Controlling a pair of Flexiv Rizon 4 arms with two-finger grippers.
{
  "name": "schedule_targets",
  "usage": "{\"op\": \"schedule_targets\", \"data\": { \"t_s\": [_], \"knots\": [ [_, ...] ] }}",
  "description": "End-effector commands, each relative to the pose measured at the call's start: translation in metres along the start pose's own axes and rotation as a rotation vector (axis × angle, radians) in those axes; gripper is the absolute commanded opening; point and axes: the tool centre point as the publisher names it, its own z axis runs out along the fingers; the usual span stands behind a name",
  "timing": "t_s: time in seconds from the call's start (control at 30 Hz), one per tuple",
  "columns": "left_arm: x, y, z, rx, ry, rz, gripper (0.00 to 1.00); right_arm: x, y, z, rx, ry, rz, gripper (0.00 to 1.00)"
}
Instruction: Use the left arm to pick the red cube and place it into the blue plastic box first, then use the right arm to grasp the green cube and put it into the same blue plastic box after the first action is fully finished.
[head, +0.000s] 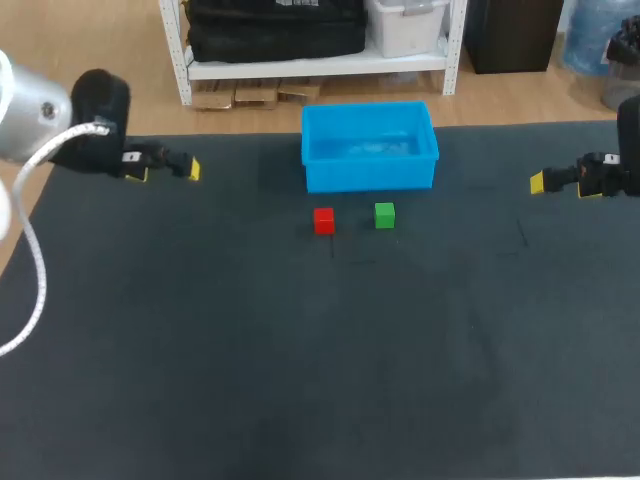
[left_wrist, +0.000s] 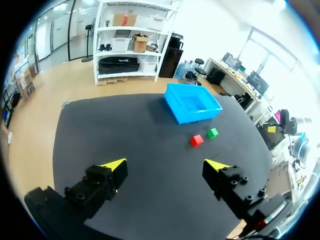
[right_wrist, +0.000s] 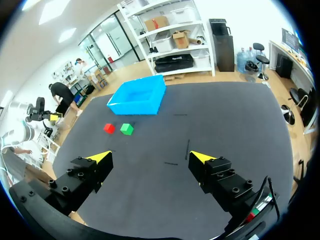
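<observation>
Head view shows the left end effector (head: 165, 170) and right end effector (head: 562, 183) open and empty. The small red cube (head: 324, 220) sits near the small green cube (head: 384, 215), so a wide grab might knock green away.

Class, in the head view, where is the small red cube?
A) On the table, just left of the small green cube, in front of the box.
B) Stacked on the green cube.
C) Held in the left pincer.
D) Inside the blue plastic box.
A: the small red cube rests on the dark table, apart from and left of the small green cube, both just in front of the blue plastic box.
</observation>
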Motion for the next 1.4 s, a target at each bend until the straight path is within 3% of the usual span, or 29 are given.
{"op": "schedule_targets", "data": {
  "t_s": [0.03,0.57,1.4],
  "knots": [
    [-0.014,-0.011,0.013,-0.062,0.046,0.006,1.00,0.000,-0.001,0.000,-0.002,0.001,-0.001,1.00],
    [-0.037,-0.054,0.048,-0.102,0.089,0.018,1.00,0.000,-0.001,0.000,-0.002,0.001,-0.001,1.00],
    [-0.048,-0.075,0.076,-0.206,0.200,-0.007,1.00,0.000,-0.001,0.000,-0.002,0.001,-0.001,1.00]
  ]
}}
